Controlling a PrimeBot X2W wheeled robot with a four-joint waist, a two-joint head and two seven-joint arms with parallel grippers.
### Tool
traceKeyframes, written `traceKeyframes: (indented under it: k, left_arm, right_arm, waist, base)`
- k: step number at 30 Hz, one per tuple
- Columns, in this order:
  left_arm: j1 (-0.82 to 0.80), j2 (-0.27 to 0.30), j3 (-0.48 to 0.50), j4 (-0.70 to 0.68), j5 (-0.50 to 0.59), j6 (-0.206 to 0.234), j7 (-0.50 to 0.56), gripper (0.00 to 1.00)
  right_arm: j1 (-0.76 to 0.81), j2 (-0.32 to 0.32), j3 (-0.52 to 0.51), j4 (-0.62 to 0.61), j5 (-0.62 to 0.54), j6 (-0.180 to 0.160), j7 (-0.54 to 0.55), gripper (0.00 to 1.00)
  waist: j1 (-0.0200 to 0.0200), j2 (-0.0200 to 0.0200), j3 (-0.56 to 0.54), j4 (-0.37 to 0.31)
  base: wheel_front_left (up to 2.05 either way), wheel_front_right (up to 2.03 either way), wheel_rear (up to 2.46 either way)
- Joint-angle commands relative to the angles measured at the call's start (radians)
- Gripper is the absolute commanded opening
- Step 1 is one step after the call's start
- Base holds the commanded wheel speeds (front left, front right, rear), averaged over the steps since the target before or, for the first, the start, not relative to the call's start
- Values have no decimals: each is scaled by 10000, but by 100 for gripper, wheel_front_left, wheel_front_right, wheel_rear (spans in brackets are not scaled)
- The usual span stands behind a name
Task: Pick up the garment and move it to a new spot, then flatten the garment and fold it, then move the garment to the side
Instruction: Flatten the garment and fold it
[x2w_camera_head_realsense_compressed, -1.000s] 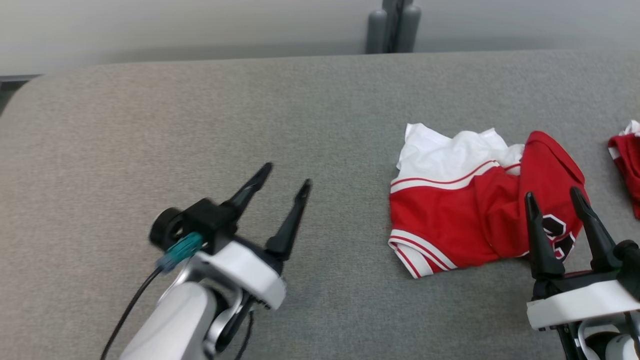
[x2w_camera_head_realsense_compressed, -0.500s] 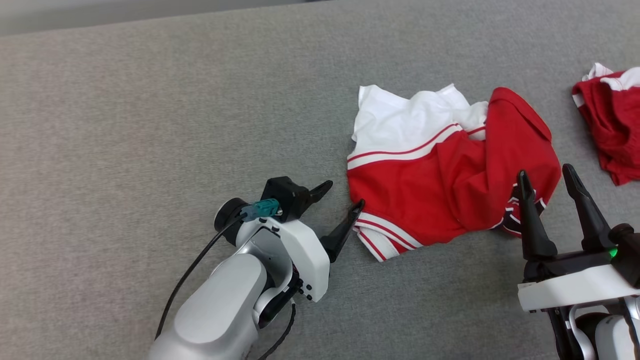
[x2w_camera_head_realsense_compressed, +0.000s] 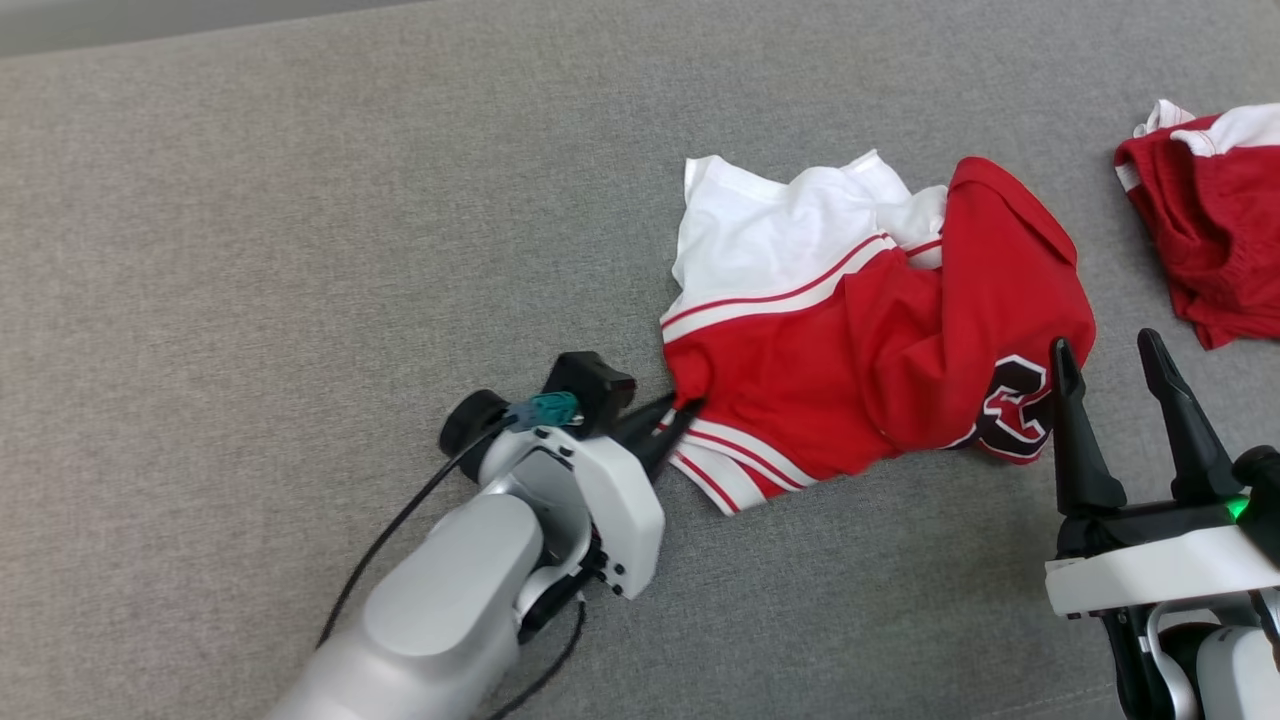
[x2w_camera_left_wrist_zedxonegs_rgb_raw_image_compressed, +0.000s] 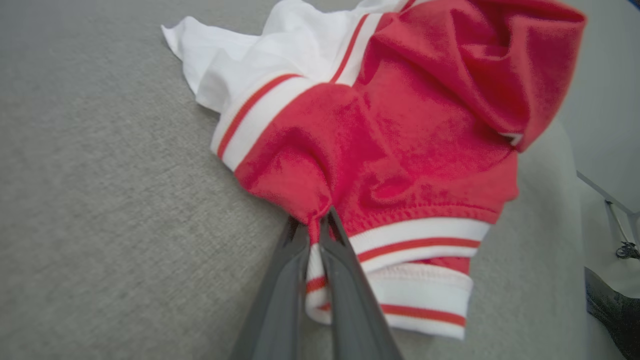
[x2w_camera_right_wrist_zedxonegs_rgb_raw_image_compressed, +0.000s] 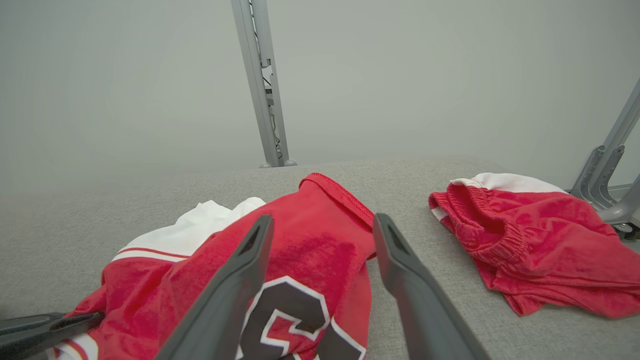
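A crumpled red and white garment (x2w_camera_head_realsense_compressed: 850, 340) with striped hems and a black number patch lies on the grey cloth surface (x2w_camera_head_realsense_compressed: 300, 250). My left gripper (x2w_camera_head_realsense_compressed: 685, 408) is shut on the garment's red edge at its near left side. In the left wrist view the cloth (x2w_camera_left_wrist_zedxonegs_rgb_raw_image_compressed: 400, 125) bunches into a pinch between the closed fingertips (x2w_camera_left_wrist_zedxonegs_rgb_raw_image_compressed: 320, 222). My right gripper (x2w_camera_head_realsense_compressed: 1103, 345) stands open just in front of the garment's right end, beside the number patch, holding nothing. In the right wrist view the open fingers (x2w_camera_right_wrist_zedxonegs_rgb_raw_image_compressed: 250, 260) frame the red cloth (x2w_camera_right_wrist_zedxonegs_rgb_raw_image_compressed: 200, 270).
A second red garment (x2w_camera_head_realsense_compressed: 1210, 230) with a white band lies at the far right, apart from the first; it lies right of my fingers in the right wrist view (x2w_camera_right_wrist_zedxonegs_rgb_raw_image_compressed: 525, 240). Metal frame posts (x2w_camera_right_wrist_zedxonegs_rgb_raw_image_compressed: 262, 85) stand beyond the surface's far edge.
My left gripper moved right to the garment's near left edge and shut on it, bunching the cloth. The head camera tilted down. The right gripper stays open.
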Motion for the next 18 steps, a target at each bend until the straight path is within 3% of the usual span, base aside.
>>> traceKeyframes:
  k: [1, 7, 18]
  left_arm:
    - [-150, 240, 66, 4, 56, 83, -135, 0]
    - [491, 1170, 260, -1126, 412, 658, -871, 0]
    - [3086, 4118, 1108, -5463, 554, 2557, -629, 0]
  right_arm:
    - [-75, -23, -63, 13, 58, 1, -88, 100]
    - [129, -26, -177, 79, 163, 1, 36, 100]
    - [544, -28, -516, -49, 358, 1, 358, 100]
  waist:
    - [0, 0, -72, 70]
    - [0, 0, -487, 515]
    - [0, 0, -1154, 1397]
  base:
    - [0, 0, 0]
    - [0, 0, 0]
    - [0, 0, 0]
